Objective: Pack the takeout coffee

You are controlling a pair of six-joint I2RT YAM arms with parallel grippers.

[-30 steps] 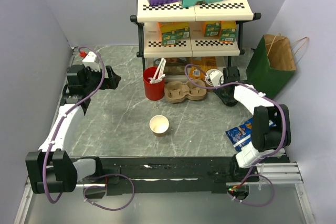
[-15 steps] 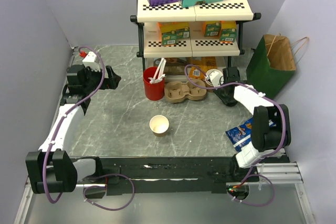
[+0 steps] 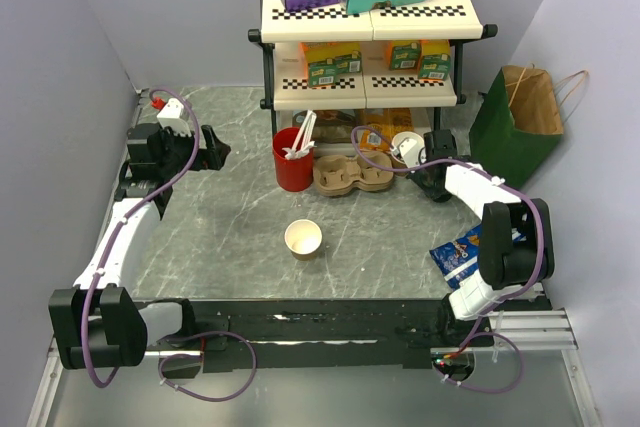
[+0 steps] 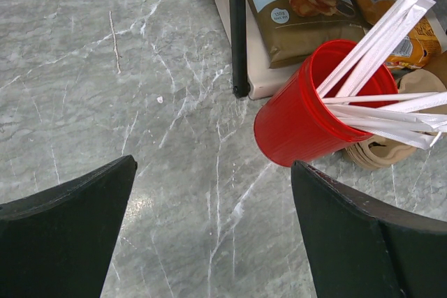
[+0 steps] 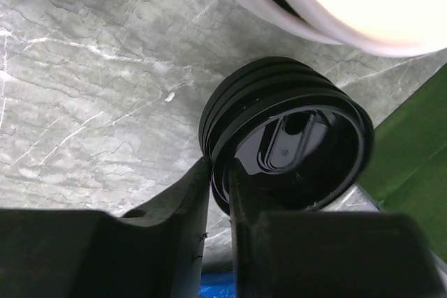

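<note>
A small brown paper cup (image 3: 303,238) stands upright and open, with no lid on it, in the middle of the table. My right gripper (image 3: 432,185) is at the back right, by the shelf's foot. In the right wrist view its jaws (image 5: 220,172) are pinched on the rim of a stack of black plastic lids (image 5: 293,137) lying on the table. These lids are hidden under the gripper in the top view. My left gripper (image 3: 212,152) is open and empty at the far left; in its wrist view (image 4: 213,193) only bare table lies between the fingers.
A red cup of stirrers (image 3: 292,162) and a cardboard cup carrier (image 3: 350,177) stand before the shelf rack (image 3: 365,87). A stack of pale cups (image 3: 407,145) lies beside the right gripper. A green paper bag (image 3: 515,127) stands at the right, a blue snack bag (image 3: 460,252) nearer.
</note>
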